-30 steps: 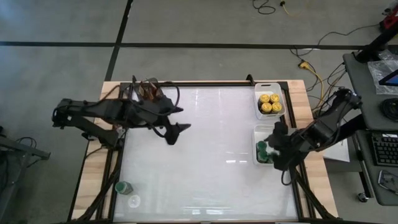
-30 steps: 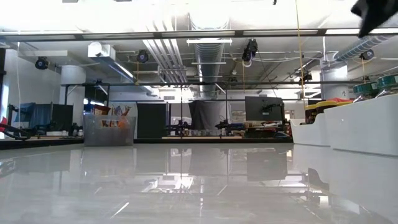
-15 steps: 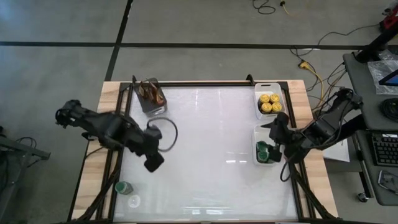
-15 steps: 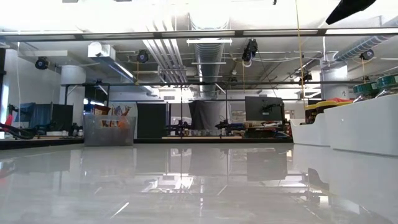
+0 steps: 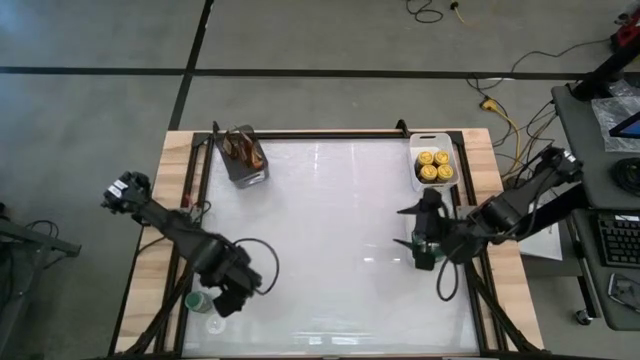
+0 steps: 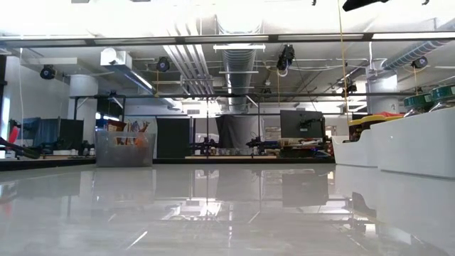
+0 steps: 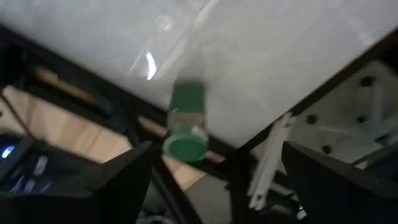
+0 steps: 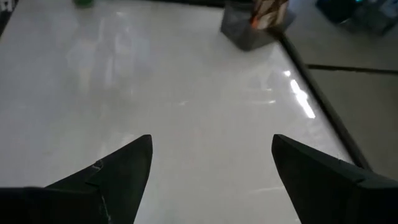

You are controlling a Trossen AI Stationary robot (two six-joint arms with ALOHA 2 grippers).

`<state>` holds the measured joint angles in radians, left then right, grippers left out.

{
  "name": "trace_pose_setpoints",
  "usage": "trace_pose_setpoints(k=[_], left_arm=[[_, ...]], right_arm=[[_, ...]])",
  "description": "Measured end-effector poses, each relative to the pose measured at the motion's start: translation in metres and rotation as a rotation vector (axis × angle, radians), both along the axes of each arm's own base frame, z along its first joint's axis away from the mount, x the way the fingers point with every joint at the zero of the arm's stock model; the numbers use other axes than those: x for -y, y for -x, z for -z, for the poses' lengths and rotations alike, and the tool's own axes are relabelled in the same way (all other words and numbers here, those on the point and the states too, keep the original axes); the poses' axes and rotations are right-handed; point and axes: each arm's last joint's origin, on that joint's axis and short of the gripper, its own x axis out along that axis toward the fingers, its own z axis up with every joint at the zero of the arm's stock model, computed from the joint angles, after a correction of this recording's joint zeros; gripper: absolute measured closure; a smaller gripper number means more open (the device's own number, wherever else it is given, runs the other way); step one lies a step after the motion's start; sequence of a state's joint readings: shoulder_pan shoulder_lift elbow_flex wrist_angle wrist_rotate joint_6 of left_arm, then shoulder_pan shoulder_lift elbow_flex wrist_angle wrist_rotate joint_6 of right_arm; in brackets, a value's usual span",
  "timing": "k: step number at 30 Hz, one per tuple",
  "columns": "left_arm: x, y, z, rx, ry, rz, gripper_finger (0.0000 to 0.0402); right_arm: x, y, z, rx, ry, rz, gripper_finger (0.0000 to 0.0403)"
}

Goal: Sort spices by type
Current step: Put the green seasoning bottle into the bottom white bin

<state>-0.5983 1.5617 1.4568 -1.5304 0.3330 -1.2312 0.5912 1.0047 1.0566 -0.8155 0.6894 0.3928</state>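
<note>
Left tool (image 5: 228,297) swung down beside green-lidded jar (image 5: 196,301), spread wide, right tool (image 5: 416,228) wide, no readable labels

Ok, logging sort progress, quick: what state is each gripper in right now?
Left gripper: open, empty, over the green-lidded jar.
Right gripper: open, empty, above the table.

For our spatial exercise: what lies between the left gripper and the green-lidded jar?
Nothing: in the left wrist view only bare table separates the open left gripper from the green-lidded jar.

Two matte black jointed arms, a black cable looping off the left arm (image 5: 190,245), fingers (image 8: 112,171) dark, tapering wedges
</note>
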Motion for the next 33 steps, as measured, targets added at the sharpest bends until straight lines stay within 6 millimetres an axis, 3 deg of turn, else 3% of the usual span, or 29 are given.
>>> trace_pose_setpoints(k=[7,17,33], left_arm=[[0.005,0.02,0.026,-0.176,-0.016,-0.062,0.0079],[0.009,0.025,0.048,-0.196,0.031,0.0,0.0052],[0.021,0.044,0.09,-0.224,0.048,0.039,0.0051]], right_arm=[[-0.011,-0.014,0.013,-0.066,-0.024,-0.038,0.0065],[-0.017,-0.022,0.02,-0.085,-0.042,-0.04,0.0049],[-0.017,-0.022,0.02,-0.07,-0.083,-0.005,0.0049]])
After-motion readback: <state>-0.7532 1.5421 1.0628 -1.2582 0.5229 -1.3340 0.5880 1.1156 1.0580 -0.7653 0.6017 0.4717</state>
